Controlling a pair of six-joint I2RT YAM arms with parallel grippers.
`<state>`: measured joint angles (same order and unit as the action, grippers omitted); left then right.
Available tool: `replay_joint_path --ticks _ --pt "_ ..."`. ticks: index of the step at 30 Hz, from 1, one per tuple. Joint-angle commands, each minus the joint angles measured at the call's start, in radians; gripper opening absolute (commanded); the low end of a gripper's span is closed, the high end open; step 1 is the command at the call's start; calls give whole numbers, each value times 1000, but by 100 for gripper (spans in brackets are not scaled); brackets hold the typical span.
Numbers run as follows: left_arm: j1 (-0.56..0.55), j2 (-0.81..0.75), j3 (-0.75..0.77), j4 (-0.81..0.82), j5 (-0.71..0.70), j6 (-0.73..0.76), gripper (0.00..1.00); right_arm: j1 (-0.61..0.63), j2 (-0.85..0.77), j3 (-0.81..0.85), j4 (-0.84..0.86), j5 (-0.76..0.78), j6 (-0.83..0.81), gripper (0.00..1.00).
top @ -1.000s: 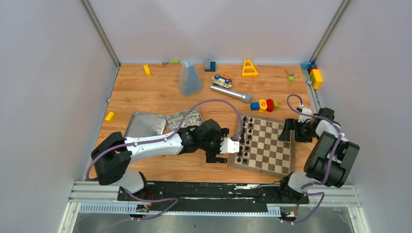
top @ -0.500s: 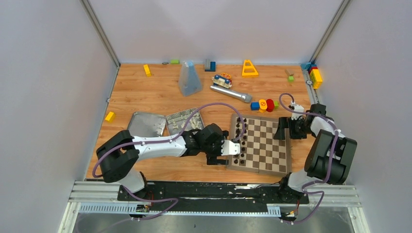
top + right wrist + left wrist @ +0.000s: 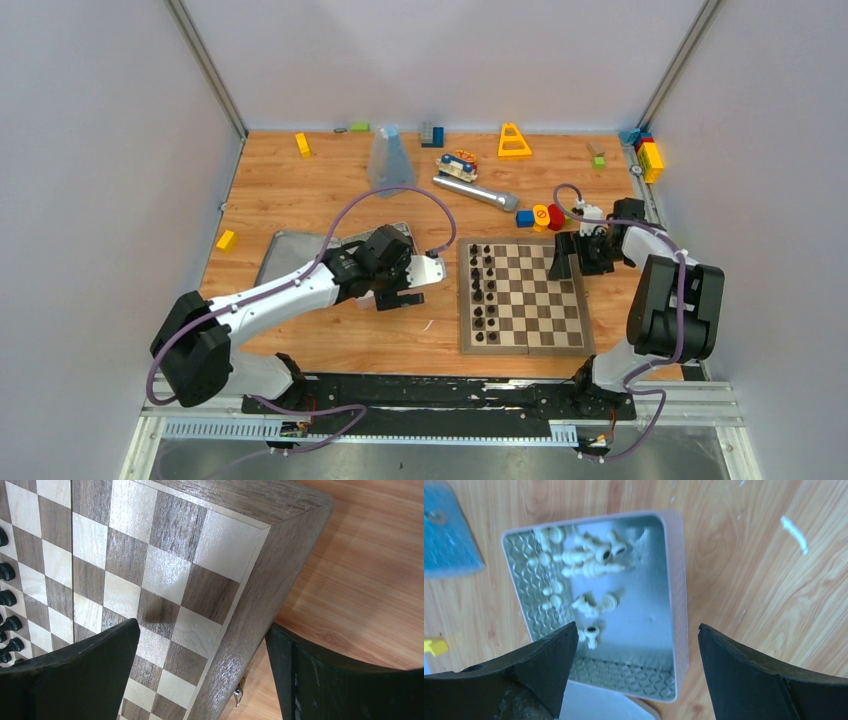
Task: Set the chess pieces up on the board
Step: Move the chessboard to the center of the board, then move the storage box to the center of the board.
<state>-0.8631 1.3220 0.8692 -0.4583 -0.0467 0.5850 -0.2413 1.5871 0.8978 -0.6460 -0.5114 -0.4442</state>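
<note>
The board [image 3: 530, 300] lies square on the table right of centre, with black pieces [image 3: 482, 290] along its two left columns. The white chess pieces [image 3: 589, 570] lie loose in a metal tin [image 3: 674, 605], which the left arm mostly hides in the top view. My left gripper [image 3: 415, 275] hangs open above the tin [image 3: 395, 232]; its jaws [image 3: 636, 630] hold nothing. My right gripper [image 3: 575, 255] is open at the board's far right corner. One finger is over the board [image 3: 150, 555] and the other beyond its edge, so the gripper [image 3: 202, 627] straddles the rim without clamping it.
The tin's flat lid [image 3: 300, 255] lies left of the tin. A blue translucent pyramid [image 3: 390, 160], a silver cylinder [image 3: 475, 192], a yellow triangle [image 3: 514, 140] and coloured blocks [image 3: 545, 215] sit behind. A yellow brick [image 3: 227, 240] is at the left, and a white scrap [image 3: 427, 325] lies near the board.
The board slid left and turned from skewed to square. My left gripper pulled back from its left edge to above the tin. My right gripper followed the board leftward.
</note>
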Motion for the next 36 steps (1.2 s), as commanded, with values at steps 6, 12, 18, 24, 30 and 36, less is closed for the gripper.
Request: replay_joint_path --ticks 6,12,18,24,30,36 --pt "63 12 66 -187 21 55 94 12 -6 -32 5 73 6 100" --pt "99 32 63 -172 12 56 93 -64 -67 -48 -10 93 -34 100" --pt "122 47 62 -164 24 60 92 -125 -106 -60 -74 72 -109 100" --pt "138 88 67 -170 41 74 89 -124 -158 -120 -143 29 -224 97" --pt "155 127 88 -205 75 74 73 -102 -164 -146 -173 2 -272 91" --pt "163 142 85 -215 50 75 56 -22 -142 -160 -152 -3 -243 86"
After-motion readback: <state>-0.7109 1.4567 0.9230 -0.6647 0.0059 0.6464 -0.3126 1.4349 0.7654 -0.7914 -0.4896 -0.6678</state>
